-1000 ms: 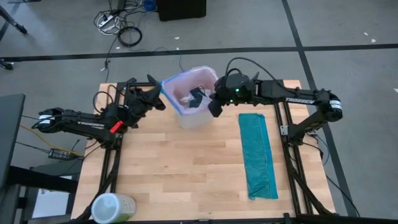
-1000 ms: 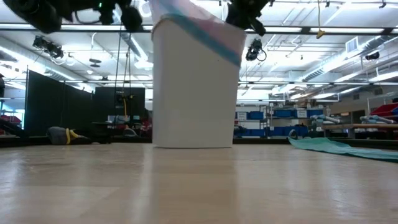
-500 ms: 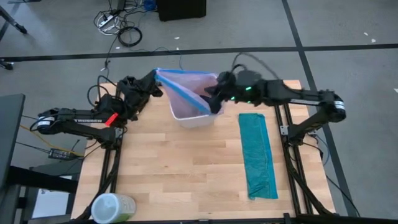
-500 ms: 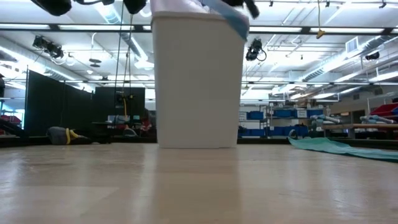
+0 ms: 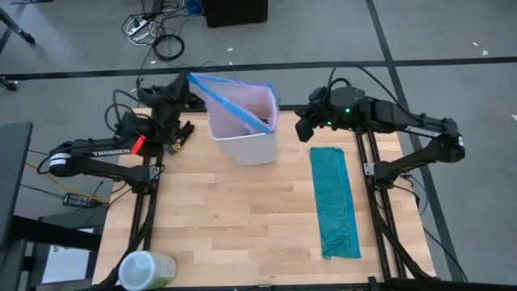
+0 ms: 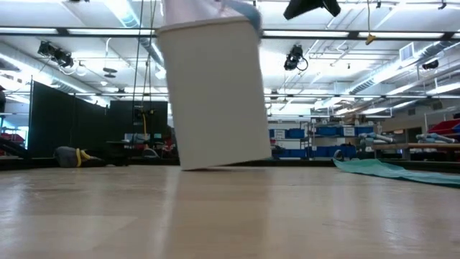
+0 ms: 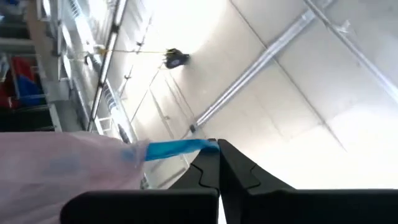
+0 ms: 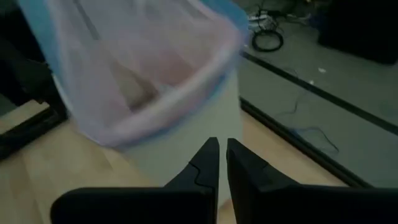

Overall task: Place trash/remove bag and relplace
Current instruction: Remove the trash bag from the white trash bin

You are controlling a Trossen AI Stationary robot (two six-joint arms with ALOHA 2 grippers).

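Pink-lavender bag [image 5: 242, 109] with blue rim, white bin [image 5: 246, 148]

Both arms are dark, nearly black, built of slim tubular links joined by bulkier rounded housings. White lettering runs along the forearm of each. The left arm [image 5: 97, 151] carries a small red tag near its wrist, and black cables loop loosely above that wrist. The right arm [image 5: 404, 129] shows a green light on its wrist housing, with a black cable arching over it. Its fingers [image 8: 202, 165] are matte black, angular and tapered, with stepped notches on their inner edges.
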